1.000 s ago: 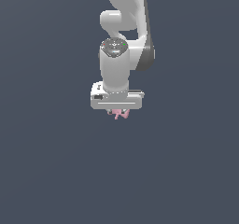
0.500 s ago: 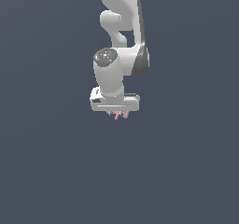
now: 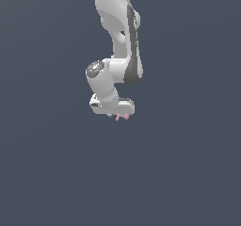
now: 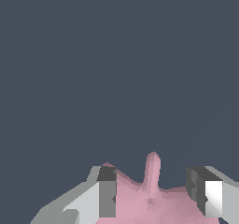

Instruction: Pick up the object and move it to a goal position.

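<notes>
The object [image 3: 122,117] is a small pale-pink thing with thin prongs, showing just under my white gripper [image 3: 120,115] in the exterior view. It rests on the plain grey ground. In the wrist view the object [image 4: 149,197] fills the gap between my two fingers [image 4: 106,192], one prong pointing away from the camera. My gripper [image 4: 156,195] is open around the object. The arm's wrist is tilted toward the exterior view's right.
A flat, dark grey-blue surface [image 3: 188,173] fills both views. No other objects, containers or edges show.
The arm has folded and the wrist has swung and tilted, while the object has stayed at about the same spot. The object has not been gripped yet.
</notes>
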You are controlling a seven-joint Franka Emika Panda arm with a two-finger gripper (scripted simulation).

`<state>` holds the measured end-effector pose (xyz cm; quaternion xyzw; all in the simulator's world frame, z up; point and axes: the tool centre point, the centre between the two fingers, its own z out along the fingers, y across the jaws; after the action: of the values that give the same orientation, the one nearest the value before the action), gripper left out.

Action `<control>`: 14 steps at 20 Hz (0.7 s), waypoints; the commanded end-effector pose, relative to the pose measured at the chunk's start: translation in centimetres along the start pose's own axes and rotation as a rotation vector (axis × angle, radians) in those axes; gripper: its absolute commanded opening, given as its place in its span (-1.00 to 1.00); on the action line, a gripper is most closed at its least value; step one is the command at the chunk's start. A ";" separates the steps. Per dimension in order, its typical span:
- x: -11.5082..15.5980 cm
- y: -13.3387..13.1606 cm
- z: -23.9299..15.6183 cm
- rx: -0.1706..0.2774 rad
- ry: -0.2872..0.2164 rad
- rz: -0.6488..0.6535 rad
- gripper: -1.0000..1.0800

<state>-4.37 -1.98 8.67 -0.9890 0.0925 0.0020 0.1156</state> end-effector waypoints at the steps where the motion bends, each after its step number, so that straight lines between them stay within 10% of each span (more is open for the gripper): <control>1: -0.5 0.5 0.9 0.024 0.003 0.029 0.23; 14: -1.6 1.6 2.5 0.059 0.008 0.085 0.23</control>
<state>-6.22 -2.65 5.89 -0.9803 0.1349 0.0005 0.1443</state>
